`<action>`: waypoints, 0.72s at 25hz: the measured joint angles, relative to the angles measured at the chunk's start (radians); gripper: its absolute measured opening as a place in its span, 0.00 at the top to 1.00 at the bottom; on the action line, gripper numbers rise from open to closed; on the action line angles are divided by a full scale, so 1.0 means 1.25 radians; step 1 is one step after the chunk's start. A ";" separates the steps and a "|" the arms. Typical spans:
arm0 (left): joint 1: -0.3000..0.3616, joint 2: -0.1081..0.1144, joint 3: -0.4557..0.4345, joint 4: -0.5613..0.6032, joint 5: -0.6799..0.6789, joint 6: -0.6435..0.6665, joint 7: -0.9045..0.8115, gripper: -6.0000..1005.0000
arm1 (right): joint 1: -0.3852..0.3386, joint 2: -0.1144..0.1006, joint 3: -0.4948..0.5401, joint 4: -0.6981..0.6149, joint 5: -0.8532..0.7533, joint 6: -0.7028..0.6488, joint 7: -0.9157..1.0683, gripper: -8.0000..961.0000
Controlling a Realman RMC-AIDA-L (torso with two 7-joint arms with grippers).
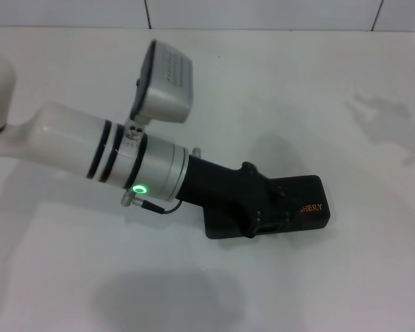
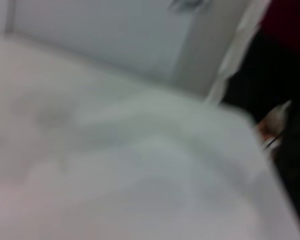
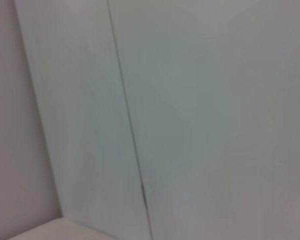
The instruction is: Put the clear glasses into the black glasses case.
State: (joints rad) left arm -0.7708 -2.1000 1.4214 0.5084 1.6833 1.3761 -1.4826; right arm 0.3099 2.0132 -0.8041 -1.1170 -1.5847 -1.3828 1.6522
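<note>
The black glasses case [image 1: 311, 207] lies flat on the white table right of centre, lid down, with its orange lettering facing up. My left arm reaches across from the left, and the dark left gripper [image 1: 263, 211] rests over the case's left half, hiding that part. I cannot pick out the clear glasses with certainty. A faint grey trace [image 1: 380, 124] lies on the table beyond the case to the right, and I cannot tell whether it is the glasses or a mark. The right gripper is out of view.
The white table [image 1: 318, 290] spreads around the case. A tiled wall [image 1: 263, 14] runs along the table's far edge. The left wrist view shows blurred table, wall and a person in dark clothes, and the right wrist view only a pale panel with a seam.
</note>
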 joint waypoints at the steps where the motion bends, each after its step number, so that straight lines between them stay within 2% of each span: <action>1: 0.009 0.001 0.002 0.021 -0.011 0.019 0.000 0.81 | -0.001 0.000 0.000 0.001 -0.003 -0.007 0.000 0.62; 6: 0.100 0.008 -0.017 0.194 -0.062 0.122 -0.041 0.81 | 0.006 -0.002 -0.007 0.003 -0.047 -0.052 -0.001 0.61; 9: 0.158 0.010 -0.090 0.292 -0.072 0.146 -0.132 0.80 | 0.015 0.000 -0.014 0.008 -0.071 -0.104 -0.011 0.61; 12: 0.184 0.012 -0.162 0.321 -0.076 0.173 -0.151 0.80 | 0.025 0.003 -0.037 0.028 -0.070 -0.173 -0.058 0.60; 17: 0.223 0.015 -0.312 0.323 -0.085 0.291 -0.074 0.67 | 0.064 0.005 -0.104 0.136 -0.006 -0.243 -0.167 0.59; 18: 0.238 0.016 -0.364 0.322 -0.088 0.339 -0.036 0.63 | 0.074 0.004 -0.118 0.168 0.013 -0.247 -0.186 0.59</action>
State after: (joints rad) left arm -0.4736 -2.0803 0.9667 0.9108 1.5734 1.7996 -1.5281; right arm 0.4019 2.0186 -0.9519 -0.9069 -1.5684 -1.6911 1.4196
